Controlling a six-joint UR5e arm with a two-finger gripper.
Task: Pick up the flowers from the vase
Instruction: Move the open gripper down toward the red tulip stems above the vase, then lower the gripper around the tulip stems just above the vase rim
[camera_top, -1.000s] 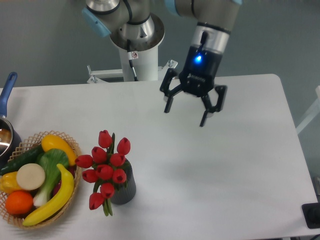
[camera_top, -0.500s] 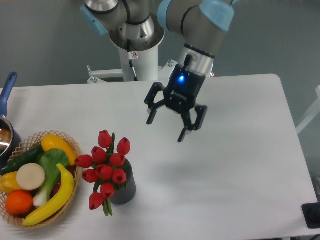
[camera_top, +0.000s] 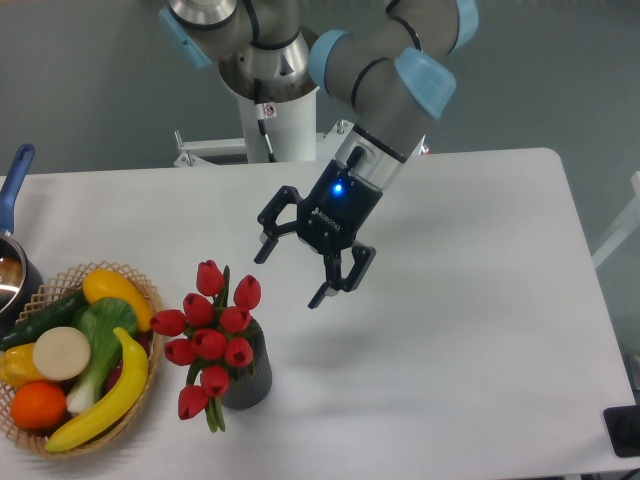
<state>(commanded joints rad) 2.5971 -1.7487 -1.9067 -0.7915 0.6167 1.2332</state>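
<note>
Fixed camera view: a white table (camera_top: 480, 300) seen from the front and above, the arm's base column at the back edge
Gripper (camera_top: 291, 276): hung in the air above the table, tilted so that its fingers pointed down and toward the left front; a blue light glowed on its body
Jaws: spread wide apart, with only bare table showing in the gap between the two black fingers
Fingers (camera_top: 336, 281): touched nothing and held nothing; one fingertip ended up and to the right of the topmost buds, apart from them, the other further right over the table
Arm (camera_top: 395, 95): grey tubes with light blue joint caps, reaching from the top of the picture down to the gripper
Flowers (camera_top: 208, 335): a bunch of red tulip buds with green stems, standing in the vase at the front left of the table; the buds spread wider than the vase, and a few drooped over its left side toward the tabletop
Vase (camera_top: 252, 375): small, dark grey, ribbed, upright on the table, just right of the basket and not touching it
Basket (camera_top: 142, 300): woven wicker, at the left front edge, filled with toy produce, among it a banana (camera_top: 108, 392), an orange (camera_top: 40, 404) and a cucumber (camera_top: 45, 318)
Pot (camera_top: 12, 255): partly cut off at the left edge, with a blue handle pointing up and away
</note>
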